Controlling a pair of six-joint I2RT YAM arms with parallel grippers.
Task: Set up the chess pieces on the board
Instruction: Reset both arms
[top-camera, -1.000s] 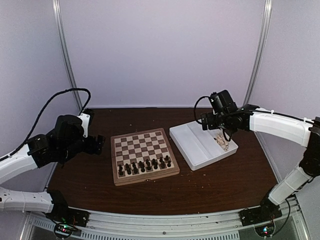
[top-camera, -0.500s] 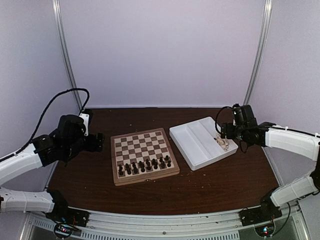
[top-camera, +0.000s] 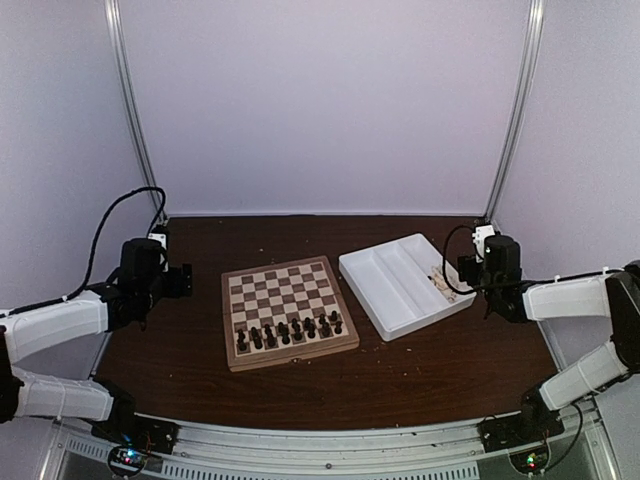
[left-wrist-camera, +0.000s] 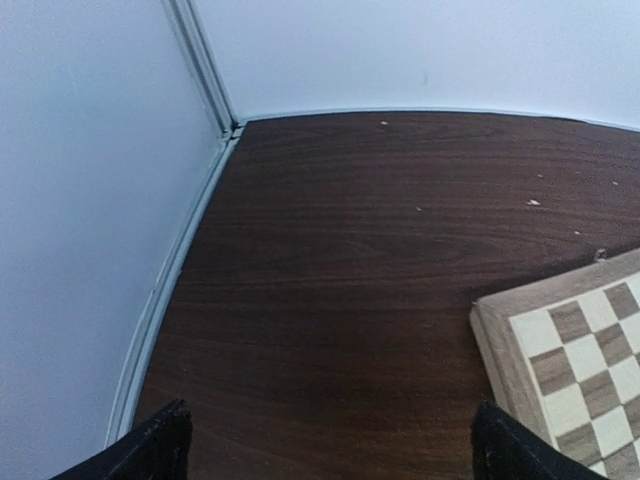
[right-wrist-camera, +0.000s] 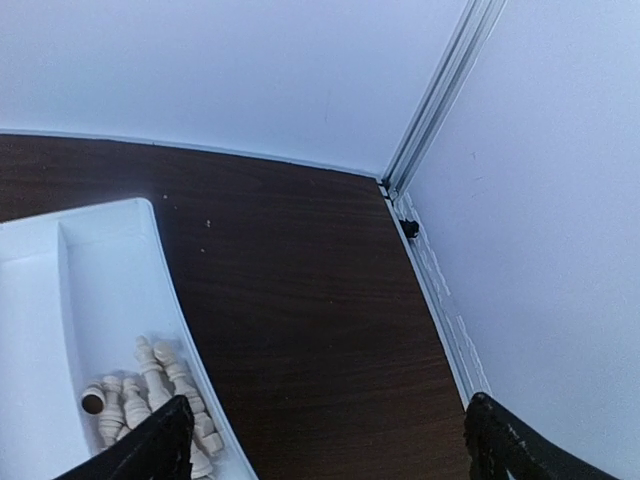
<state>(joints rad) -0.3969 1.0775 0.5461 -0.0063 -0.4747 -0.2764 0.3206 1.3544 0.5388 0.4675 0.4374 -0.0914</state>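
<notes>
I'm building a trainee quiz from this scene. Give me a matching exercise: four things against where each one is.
Things:
1 dark chess pieces
2 pale pieces
3 left claw
4 white tray

Places:
A right of the board
B left of the board, open
C on the board's near rows
D in the tray's right-hand compartment

Pairs: 1-C, 2-D, 3-B, 4-A

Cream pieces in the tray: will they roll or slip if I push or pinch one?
Probably roll: the cream pieces are turned, round-bodied, and seem to lie on their sides. Likely light, being small wood-like carvings. Heaped against the tray wall, one pushed would probably shove its neighbours.
</notes>
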